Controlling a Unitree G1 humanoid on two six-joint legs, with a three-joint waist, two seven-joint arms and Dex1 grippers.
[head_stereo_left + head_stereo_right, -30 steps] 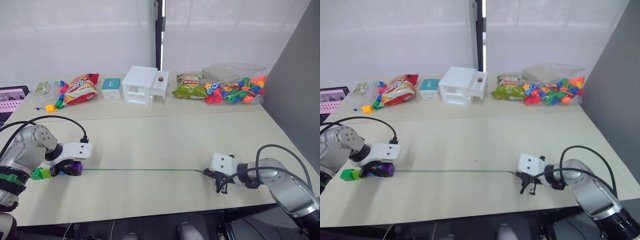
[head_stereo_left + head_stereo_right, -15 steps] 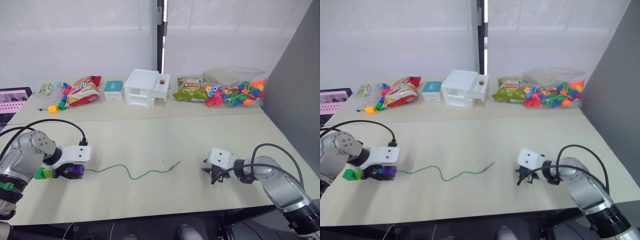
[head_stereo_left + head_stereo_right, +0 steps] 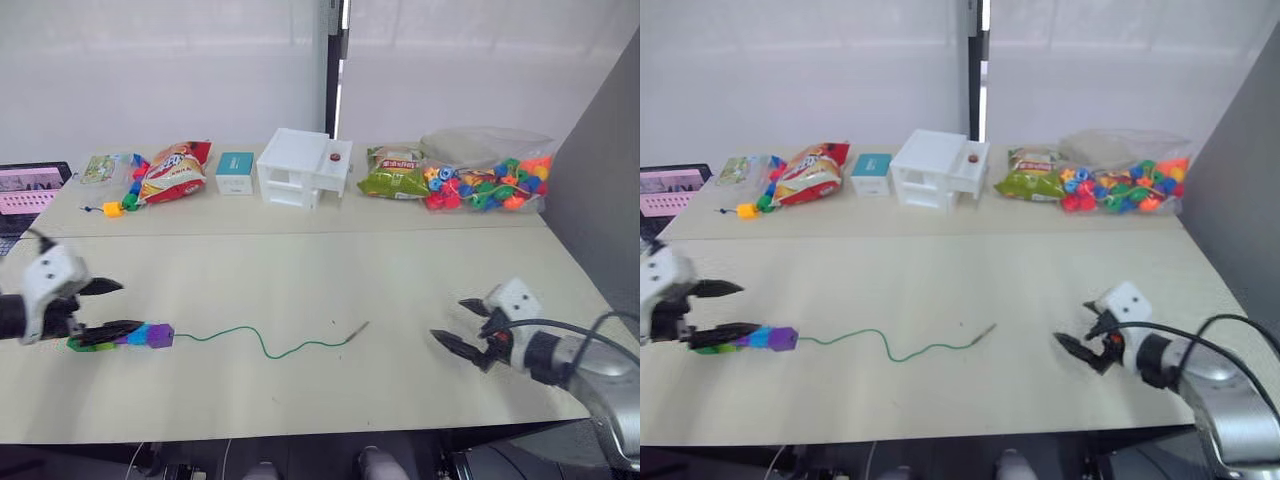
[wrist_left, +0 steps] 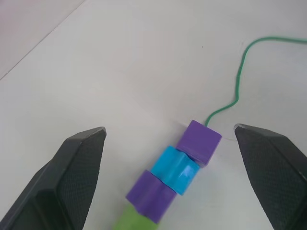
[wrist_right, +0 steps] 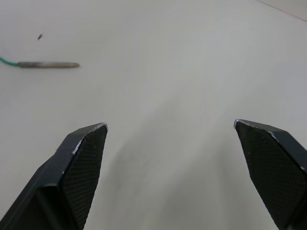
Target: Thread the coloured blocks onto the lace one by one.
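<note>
A row of coloured blocks [image 3: 150, 336] lies on the table at the left: purple [image 4: 199, 141], blue [image 4: 175, 170], purple [image 4: 151, 196], then green [image 4: 132, 220]. The green lace [image 3: 265, 345] runs out of the end purple block and curls rightward to its pale stiff tip [image 3: 355, 330]. My left gripper [image 3: 125, 306] is open, with the blocks lying loose below its raised fingers [image 4: 81, 158]. Open too and holding nothing, my right gripper [image 3: 446, 318] stands to the right of the lace tip [image 5: 48, 64], a short gap away.
Along the back stand a white drawer box [image 3: 305, 168], a teal box [image 3: 235, 172], snack bags [image 3: 178, 170], a green bag [image 3: 392, 180] and a bag of mixed beads [image 3: 485, 180]. A laptop [image 3: 30, 190] sits far left. A grey panel [image 3: 600, 200] bounds the right.
Both grippers have opened. The right let go of the lace tip and the left let go of the blocks. The taut lace went slack and wavy. Both arms drew outward.
</note>
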